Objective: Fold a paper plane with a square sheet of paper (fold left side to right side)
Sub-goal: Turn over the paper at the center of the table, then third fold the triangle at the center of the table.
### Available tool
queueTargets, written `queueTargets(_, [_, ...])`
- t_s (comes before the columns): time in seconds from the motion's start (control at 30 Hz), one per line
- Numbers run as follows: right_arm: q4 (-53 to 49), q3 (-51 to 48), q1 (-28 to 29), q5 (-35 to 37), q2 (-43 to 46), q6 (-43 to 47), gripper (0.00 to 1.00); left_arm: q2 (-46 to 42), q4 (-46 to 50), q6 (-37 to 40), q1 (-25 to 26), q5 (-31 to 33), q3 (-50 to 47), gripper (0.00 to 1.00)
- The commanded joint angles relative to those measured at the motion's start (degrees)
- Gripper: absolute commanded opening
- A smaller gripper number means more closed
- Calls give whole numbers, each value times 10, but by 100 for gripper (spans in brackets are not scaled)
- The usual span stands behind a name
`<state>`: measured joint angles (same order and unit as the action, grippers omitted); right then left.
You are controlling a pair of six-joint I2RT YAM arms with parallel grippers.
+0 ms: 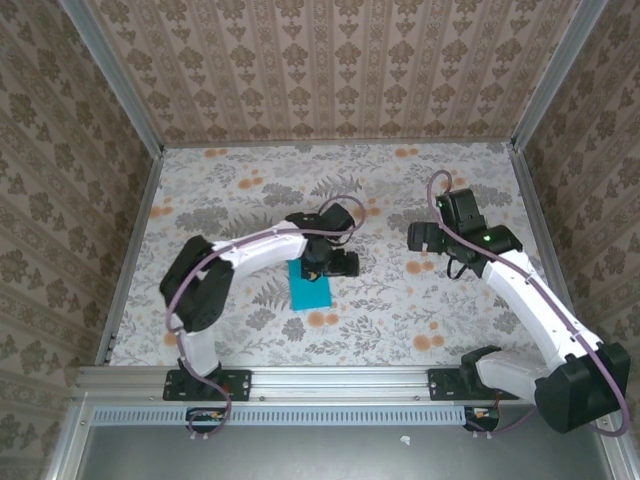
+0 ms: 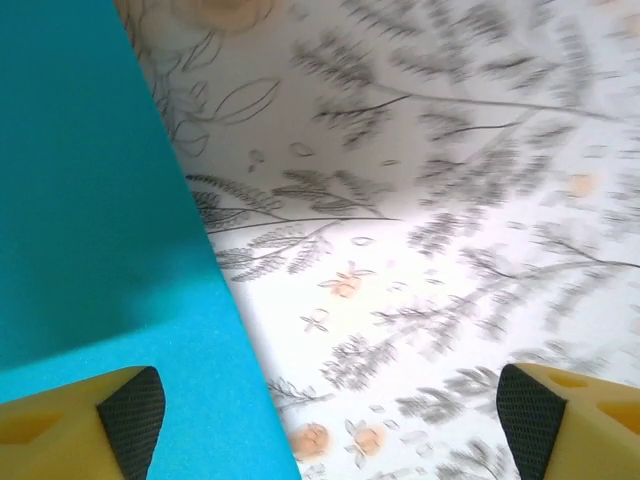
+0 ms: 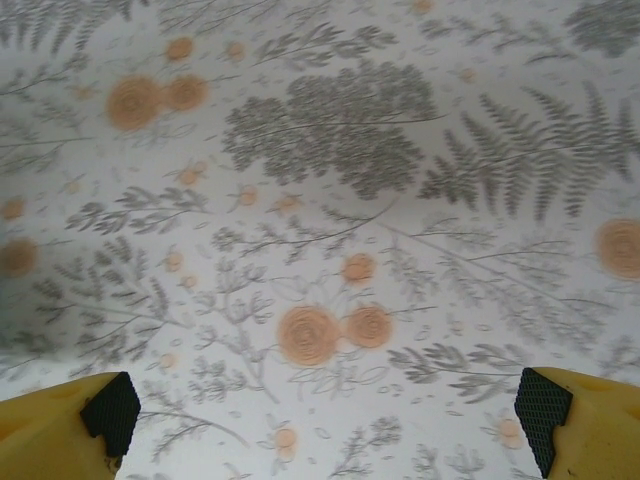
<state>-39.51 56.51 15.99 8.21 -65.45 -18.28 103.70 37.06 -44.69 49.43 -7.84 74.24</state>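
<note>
Peering down from the overhead camera, we are seeing the left gripper hanging over the sheet of paper. The paper is lying near the middle of the floral table and showing as a bright cyan strip, taller than wide and slightly tilted. Its 12 o'clock end is disappearing under the gripper's dark body, so we are unable to make out its full outline or to say whether it is folded.

From the left wrist camera, the paper is filling the 9 o'clock side and running off the top and left edges, its one visible edge slanting from 11 o'clock toward 6 o'clock. The jaws are standing wide apart. One yellow finger with a black pad is sitting over the cyan surface at 7 o'clock, and its partner is over bare table cover at 5 o'clock. Both are being cut off by the bottom edge, and we cannot tell whether the pad is touching the paper.

At 3 o'clock from the left gripper and well apart from it, the right gripper is hovering over bare table. Its wrist camera is showing the jaws spread wide and holding nothing, with the black pads poking in at the two bottom corners above blurred orange flowers and grey ferns.
</note>
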Motion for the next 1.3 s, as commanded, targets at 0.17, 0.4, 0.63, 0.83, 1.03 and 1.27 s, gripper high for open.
queueTargets(0.17, [125,2,43,-246,-108,-68,72,-202,-169,34,-111,-80,-168,91])
queueTargets(0.4, [224,42,120,-310,-251,-129,60,-288,-274,8,-242,-193,-319,91])
queueTargets(0.63, [249,51,169,-263,-285,-91,66,-238,-332,-9,-273,-245,-355,89])
queueTargets(0.83, [277,-5,223,-195,-246,-32,78,-168,-409,-45,-274,-272,-353,71])
queueTargets(1.03, [303,-84,314,-94,-175,46,92,-131,-415,-54,-270,-273,-335,46])
queueTargets(1.27, [295,-93,465,75,-195,179,100,-126,-408,-57,-257,-266,-327,12])
